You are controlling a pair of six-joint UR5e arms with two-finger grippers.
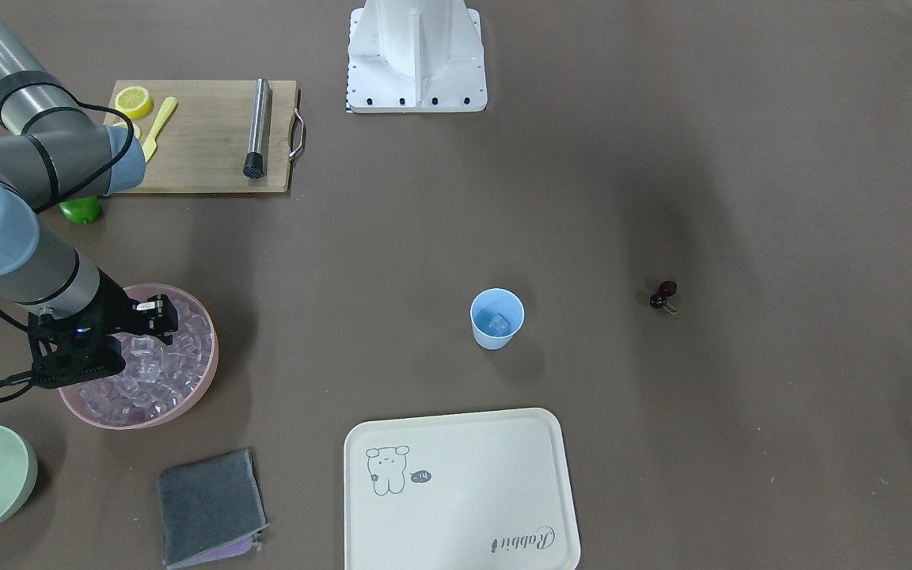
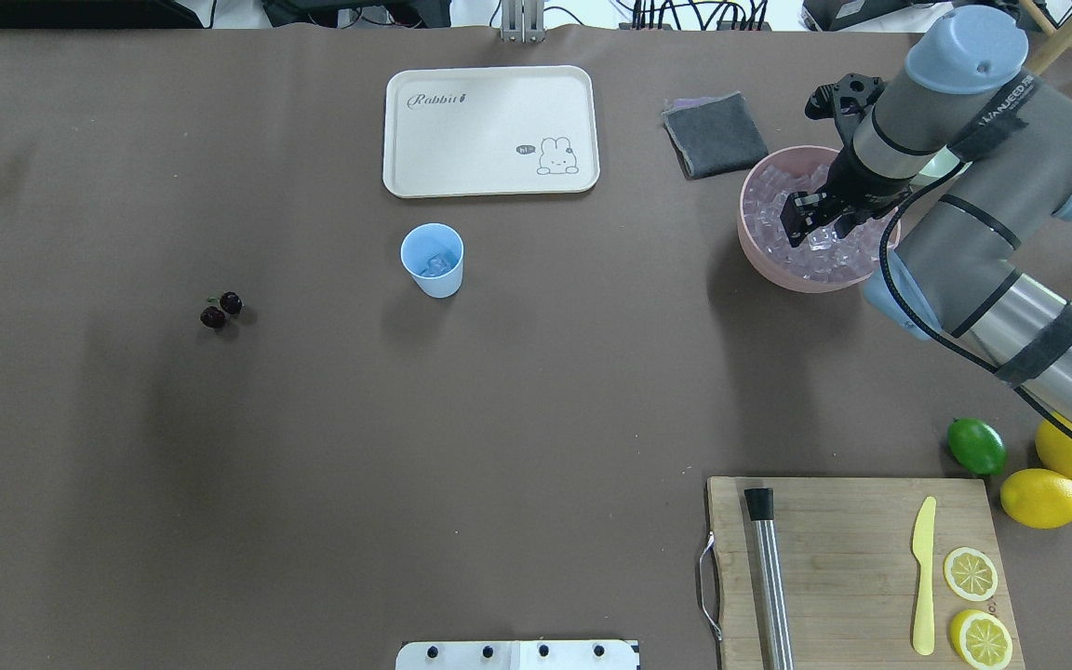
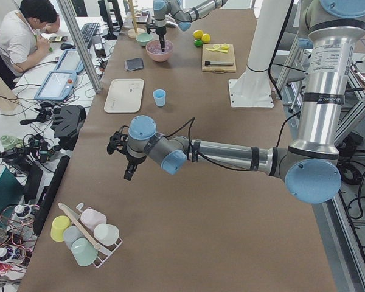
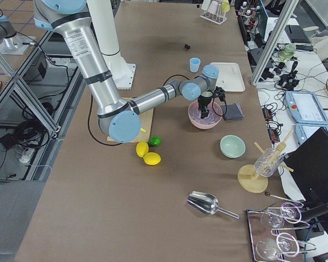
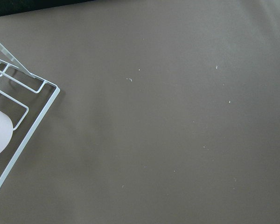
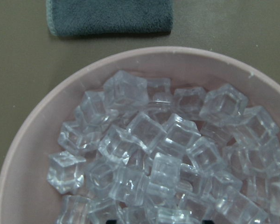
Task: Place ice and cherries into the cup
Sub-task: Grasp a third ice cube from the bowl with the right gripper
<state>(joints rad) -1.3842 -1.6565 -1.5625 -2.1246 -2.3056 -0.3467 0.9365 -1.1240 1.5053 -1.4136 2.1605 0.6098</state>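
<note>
Hovering over the pink bowl (image 2: 759,251) of ice (image 6: 149,140), well right of the cup (image 2: 432,261), the right gripper (image 2: 818,223) has jaws spread, nothing held. Cup holds approx one cube (image 1: 499,322) — more ice maybe, cherries (image 2: 221,310) def left; they lie well left of cup. Left gripper (image 3: 126,159): empty, can't tell if open or closed. Brown table (image 2: 536,419), lab clutter round it.

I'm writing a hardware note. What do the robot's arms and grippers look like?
Both arms are silver-grey tubes with pale blue rounded joint caps. The right arm has black straps, one with white lettering, and a thin black cable running to the black right gripper. The left arm shows black bands and a black cable too; the left gripper is also black.
</note>
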